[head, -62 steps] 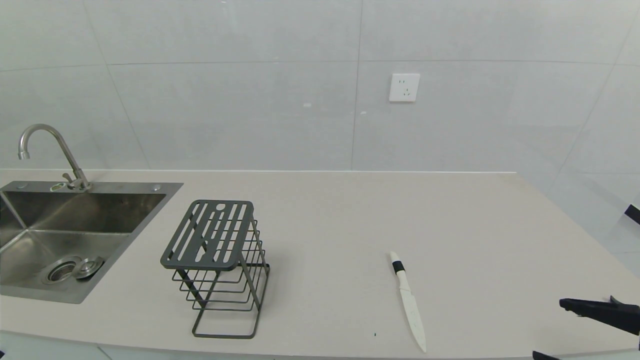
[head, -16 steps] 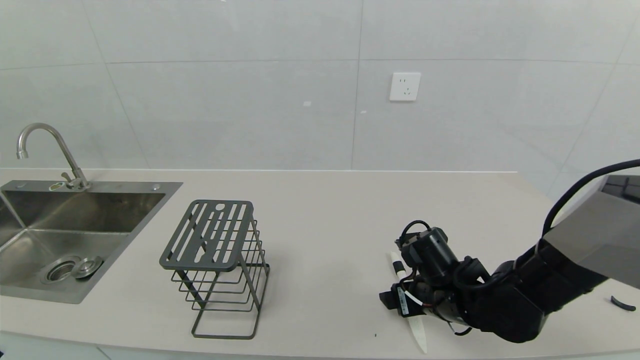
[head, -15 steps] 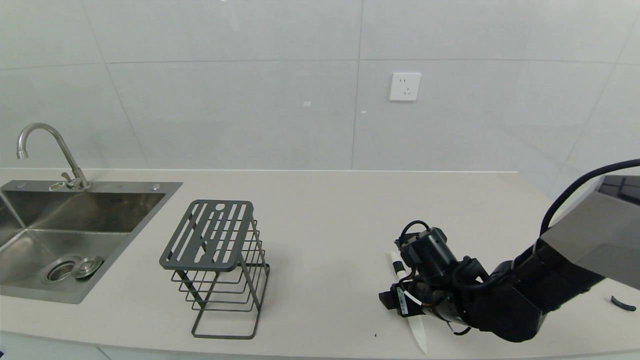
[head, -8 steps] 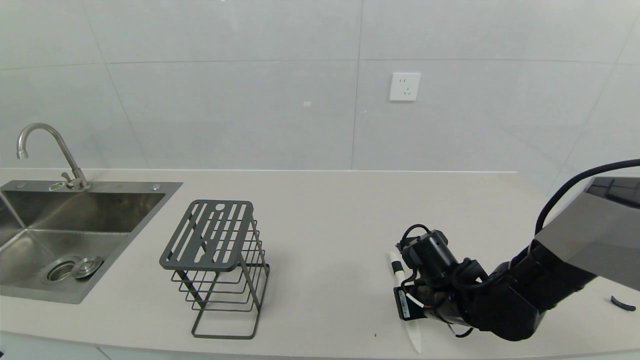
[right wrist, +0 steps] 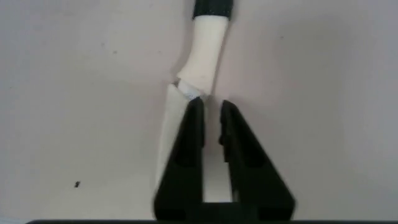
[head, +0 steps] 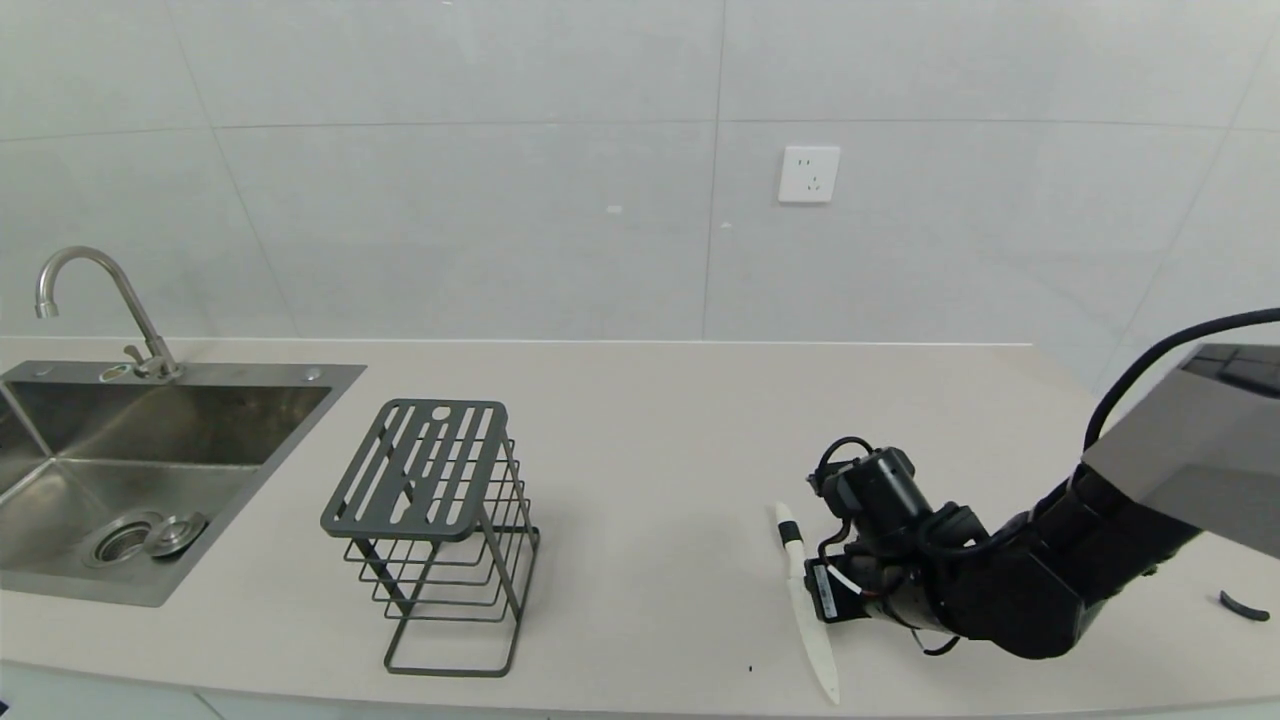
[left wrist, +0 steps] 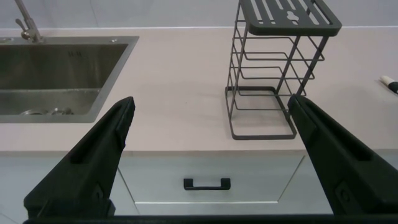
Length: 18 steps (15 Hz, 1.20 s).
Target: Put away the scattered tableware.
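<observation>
1. A steel sink [head: 200, 376] is set into the far left of the pale desk [head: 650, 450]. A curved faucet [head: 138, 320] stands at its back rim.
2. The left end effector [left wrist: 211, 102] hangs off the front edge of the desk, level with the stretch between sink and rack. Its two dark fingers [left wrist: 93, 162] are spread wide apart and hold nothing.
3. A dark metal rack [head: 425, 470] stands upright on the desk, right of the sink and apart from it. It has a slotted top plate above wire sides.
4. The knife [head: 817, 650] lies flat on the desk, well to the right of the rack and near the front edge. It is white with a black band on the handle. The handle points toward the wall and the blade tip toward the front edge.
5. The right end effector [right wrist: 211, 109] sits low over the desk, just beside the knife on its right. Its fingers [right wrist: 194, 134] are drawn together with only a narrow slit between them. The knife lies outside that slit, along the outer side of one finger, so it is not gripped. Whether that finger touches it cannot be told.
6. A white socket [head: 809, 175] sits on the tiled wall above.
7. A small black curved piece [head: 1243, 605] lies on the desk at the far right.
</observation>
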Available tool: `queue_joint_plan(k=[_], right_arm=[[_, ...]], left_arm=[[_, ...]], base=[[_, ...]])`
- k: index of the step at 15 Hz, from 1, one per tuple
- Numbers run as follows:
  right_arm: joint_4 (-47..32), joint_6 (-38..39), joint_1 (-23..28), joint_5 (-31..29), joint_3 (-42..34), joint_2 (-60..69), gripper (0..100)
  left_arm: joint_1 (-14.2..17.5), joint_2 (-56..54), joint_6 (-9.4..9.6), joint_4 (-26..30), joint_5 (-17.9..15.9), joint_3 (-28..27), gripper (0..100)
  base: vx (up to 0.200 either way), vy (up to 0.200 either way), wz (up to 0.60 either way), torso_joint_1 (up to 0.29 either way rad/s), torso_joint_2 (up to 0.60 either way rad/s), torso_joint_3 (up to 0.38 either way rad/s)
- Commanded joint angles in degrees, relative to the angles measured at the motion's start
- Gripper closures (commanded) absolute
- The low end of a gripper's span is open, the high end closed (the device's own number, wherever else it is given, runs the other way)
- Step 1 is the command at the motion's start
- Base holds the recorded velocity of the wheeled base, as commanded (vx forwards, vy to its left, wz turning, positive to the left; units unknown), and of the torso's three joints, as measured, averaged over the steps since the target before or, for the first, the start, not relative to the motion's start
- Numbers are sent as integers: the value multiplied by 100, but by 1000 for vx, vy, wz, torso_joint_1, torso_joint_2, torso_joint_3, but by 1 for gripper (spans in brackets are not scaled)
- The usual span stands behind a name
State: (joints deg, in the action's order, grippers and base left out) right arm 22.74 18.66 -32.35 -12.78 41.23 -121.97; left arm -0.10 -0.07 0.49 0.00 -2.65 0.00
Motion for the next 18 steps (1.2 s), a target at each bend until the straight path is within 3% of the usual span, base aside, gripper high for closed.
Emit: queue_joint_plan(k=[1, 5, 8, 13, 14, 18], right_arm=[[170, -56, 54, -41, 61, 472, 0], [170, -29, -210, -67, -18, 709, 0], [196, 6, -465, -94, -62, 121, 0], [196, 6, -412, -111, 34, -222, 0], [196, 6, -394, -111, -27, -213, 100], [152, -12, -509, -190, -300, -424, 100]], left_arm=[[1, 7, 4, 0, 1, 0, 0], [1, 7, 4, 0, 1, 0, 0], [1, 7, 4, 0, 1, 0, 0], [1, 7, 4, 0, 10, 0, 0], [1, 7, 4, 0, 10, 0, 0], [1, 7, 4, 0, 10, 0, 0]], base=[[0, 0, 0, 0, 0, 0], [0, 0, 0, 0, 0, 0], [0, 0, 0, 0, 0, 0], [0, 0, 0, 0, 0, 0], [0, 0, 0, 0, 0, 0], [0, 0, 0, 0, 0, 0]])
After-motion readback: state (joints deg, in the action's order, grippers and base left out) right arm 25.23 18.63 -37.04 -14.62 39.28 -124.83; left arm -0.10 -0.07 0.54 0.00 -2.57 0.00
